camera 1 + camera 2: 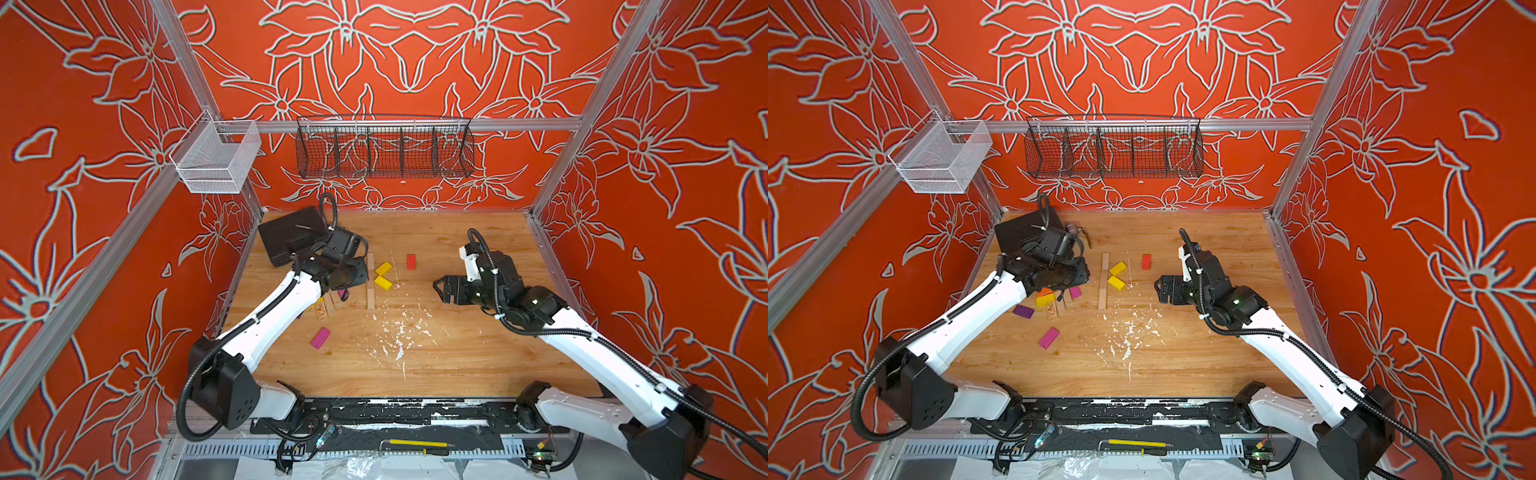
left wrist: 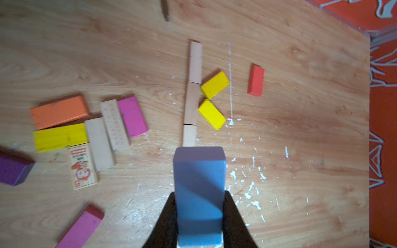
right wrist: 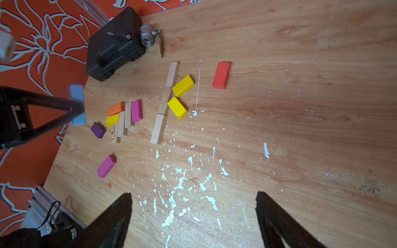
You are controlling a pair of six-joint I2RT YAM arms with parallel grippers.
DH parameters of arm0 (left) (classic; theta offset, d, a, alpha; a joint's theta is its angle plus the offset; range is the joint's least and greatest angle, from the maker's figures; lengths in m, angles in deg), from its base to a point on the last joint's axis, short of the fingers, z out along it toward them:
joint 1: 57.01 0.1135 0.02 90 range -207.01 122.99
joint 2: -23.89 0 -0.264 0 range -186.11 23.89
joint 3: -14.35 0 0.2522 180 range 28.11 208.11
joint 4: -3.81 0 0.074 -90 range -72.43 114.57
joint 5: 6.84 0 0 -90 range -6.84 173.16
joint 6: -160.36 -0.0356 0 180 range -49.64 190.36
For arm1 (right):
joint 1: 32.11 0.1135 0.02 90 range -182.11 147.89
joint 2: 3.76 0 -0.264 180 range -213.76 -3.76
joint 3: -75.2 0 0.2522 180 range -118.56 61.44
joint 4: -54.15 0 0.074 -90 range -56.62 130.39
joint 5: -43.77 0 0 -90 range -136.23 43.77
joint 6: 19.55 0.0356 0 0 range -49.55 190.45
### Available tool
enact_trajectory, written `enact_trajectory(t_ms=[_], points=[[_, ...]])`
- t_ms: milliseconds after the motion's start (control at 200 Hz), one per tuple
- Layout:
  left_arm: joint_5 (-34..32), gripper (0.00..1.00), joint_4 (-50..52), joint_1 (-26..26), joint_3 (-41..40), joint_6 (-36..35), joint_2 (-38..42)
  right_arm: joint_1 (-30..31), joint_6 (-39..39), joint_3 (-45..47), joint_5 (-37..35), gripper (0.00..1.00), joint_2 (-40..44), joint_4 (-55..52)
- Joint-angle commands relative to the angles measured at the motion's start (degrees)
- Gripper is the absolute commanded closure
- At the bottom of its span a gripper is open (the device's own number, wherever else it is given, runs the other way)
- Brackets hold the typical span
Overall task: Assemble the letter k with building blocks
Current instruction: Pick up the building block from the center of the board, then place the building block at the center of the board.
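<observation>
Left gripper [image 2: 199, 194] clamped on a light-blue block [image 2: 198, 171], presumably bound for the K. Pale wood bars [image 1: 371, 282] lie end to end as the spine. Two angled yellow blocks [image 1: 383, 283] touch it at 3 o'clock as arms. Right gripper [image 3: 193, 194] is apart and empty. Top views hide the blue block under the wrist; wrist views show it.

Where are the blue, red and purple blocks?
blue block [image 2: 198, 189], left wrist view, middle of its broad face.
red block [image 3: 221, 75], right wrist view, top face.
purple block [image 1: 1023, 311], a top view, top face.
</observation>
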Motion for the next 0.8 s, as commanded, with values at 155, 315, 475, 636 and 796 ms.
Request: enact_trajectory(t_ms=[155, 315, 475, 636, 796], points=[[-2.4, 0.78, 1.6, -8.5, 14.4, -0.5, -17.8, 0.3, 2.2, 1.6, -2.0, 0.08, 1.6, -1.5], [-1.3, 0.78, 3.2, -10.5, 23.6, -1.7, -28.9, 0.2, 2.5, 2.1, -2.3, 0.08, 2.3, -2.1], [0.1, 0.78, 4.7, -11.1, 31.2, -2.2, -38.6, 0.2, 3.1, 3.0, -2.8, 0.08, 3.8, -2.6], [1.1, 0.78, 7.9, -11.1, 39.2, -3.5, -47.3, 0.3, 3.5, 3.7, -3.6, 0.08, 5.5, -3.3], [0.8, 0.78, 11.3, -11.0, 46.3, -4.6, -54.1, 0.2, 3.8, 4.4, -4.2, 0.08, 6.9, -3.6]])
